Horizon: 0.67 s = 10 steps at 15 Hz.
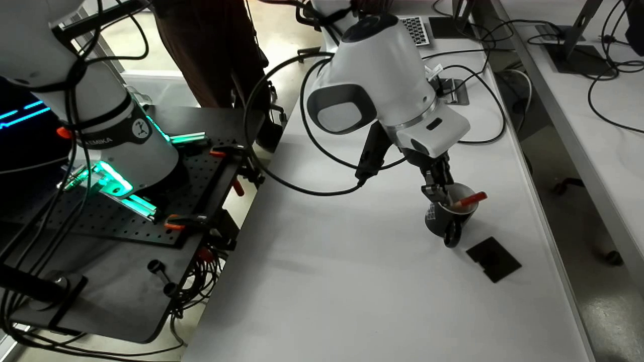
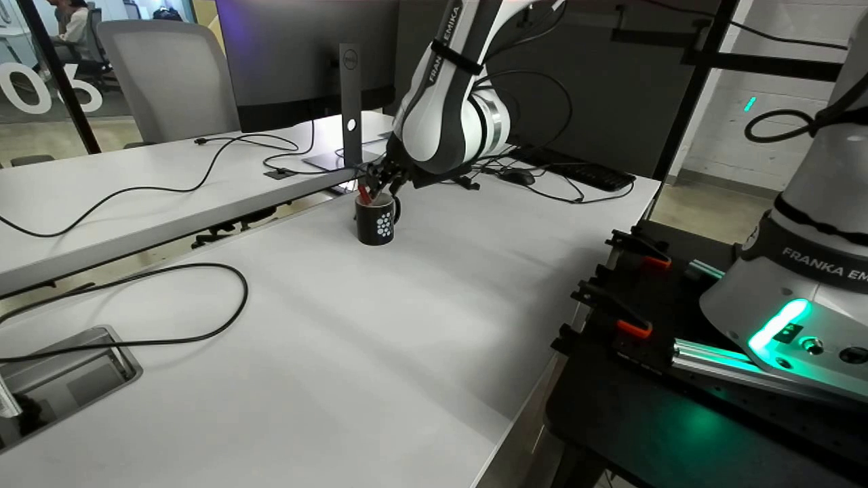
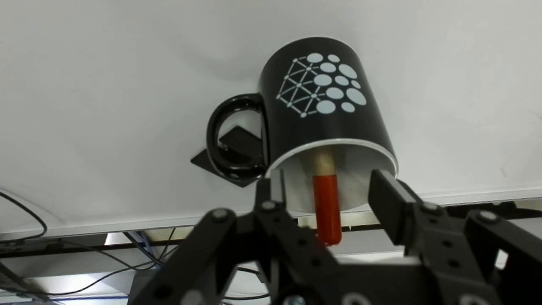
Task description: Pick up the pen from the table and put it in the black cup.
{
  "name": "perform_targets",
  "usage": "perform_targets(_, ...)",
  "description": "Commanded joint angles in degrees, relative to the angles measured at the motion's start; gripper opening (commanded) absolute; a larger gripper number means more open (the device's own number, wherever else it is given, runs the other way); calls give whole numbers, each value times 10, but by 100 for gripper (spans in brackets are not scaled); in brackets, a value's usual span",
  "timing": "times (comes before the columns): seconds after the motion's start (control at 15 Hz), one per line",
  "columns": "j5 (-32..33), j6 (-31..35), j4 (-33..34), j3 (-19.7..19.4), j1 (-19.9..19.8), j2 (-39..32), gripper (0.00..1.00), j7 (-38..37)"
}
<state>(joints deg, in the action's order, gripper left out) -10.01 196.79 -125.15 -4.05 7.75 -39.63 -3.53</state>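
The black cup stands on the table, with a pale inside and a white printed pattern. It also shows in both exterior views. The pen has a red end and a tan part. Its tan part is inside the cup and its red end sticks out past the rim, also visible in both exterior views. The pen's inner tip is hidden. My gripper is open at the cup's mouth, with its fingers apart on either side of the pen, touching neither side of it.
A flat black square piece lies beside the cup near the table's edge. A black cable loop and a grey metal recess are on the table in an exterior view. A keyboard and mouse lie farther back.
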Motion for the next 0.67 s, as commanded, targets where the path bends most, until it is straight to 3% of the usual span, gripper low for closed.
perform_targets(0.0, -23, -12, -33, -30, 35, 36, 81, -7)
perform_targets(0.33, -45, -38, -70, -59, 66, 78, 81, -9)
perform_targets(0.6, -30, -131, -91, -87, 89, 120, 81, -8)
